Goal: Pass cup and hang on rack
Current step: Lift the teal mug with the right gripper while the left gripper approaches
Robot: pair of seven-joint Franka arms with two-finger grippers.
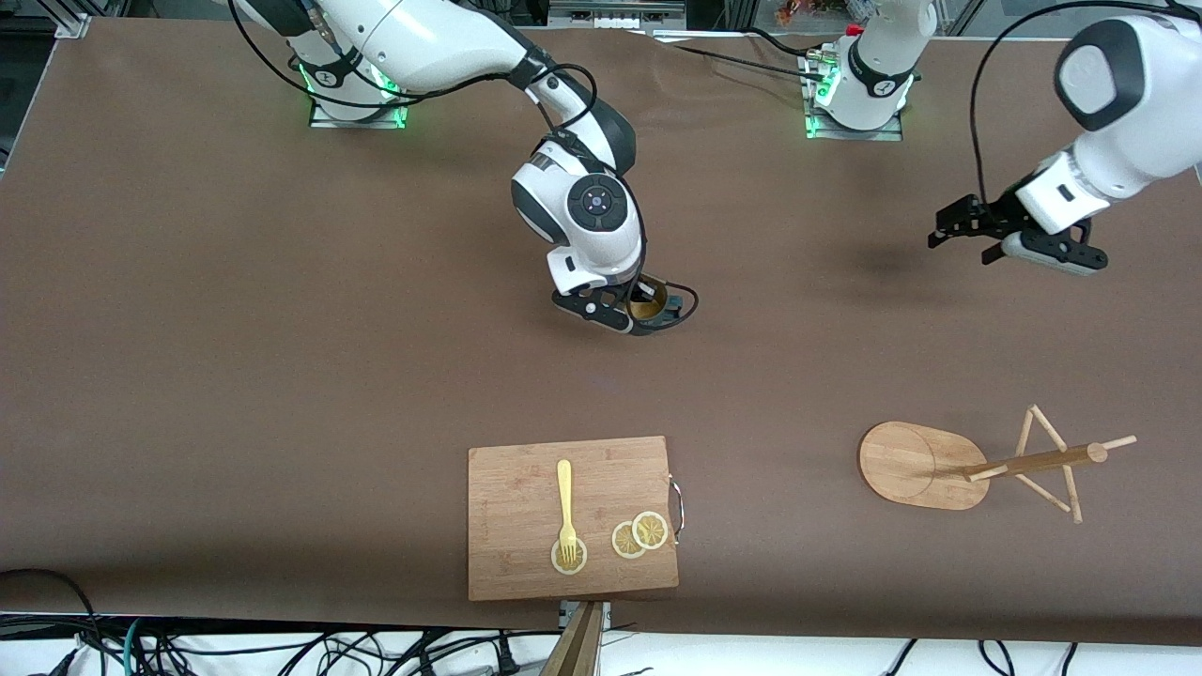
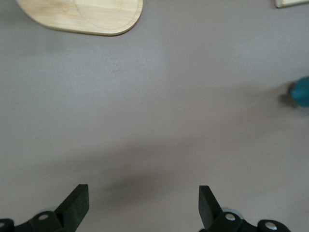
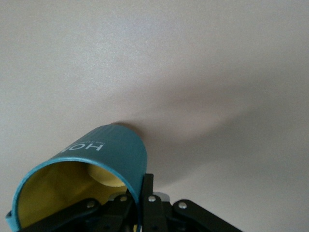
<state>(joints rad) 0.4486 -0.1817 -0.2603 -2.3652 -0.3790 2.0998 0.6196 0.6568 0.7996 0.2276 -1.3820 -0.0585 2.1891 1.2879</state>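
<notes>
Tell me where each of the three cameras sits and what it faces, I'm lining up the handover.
Front view: high across the table, facing both bases; shows both arms, right gripper shut on the cup, left gripper open, rack, cutting board.
Left wrist view: looks down past its open fingers at bare table.
Right wrist view: looks along its fingers at the held cup.
Shared: cup's edge and rack base also show from the left wrist.

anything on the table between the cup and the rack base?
Nothing: front view shows bare brown table between the cup, held in the shut right gripper, and the rack. Left gripper is open, moving.
</notes>
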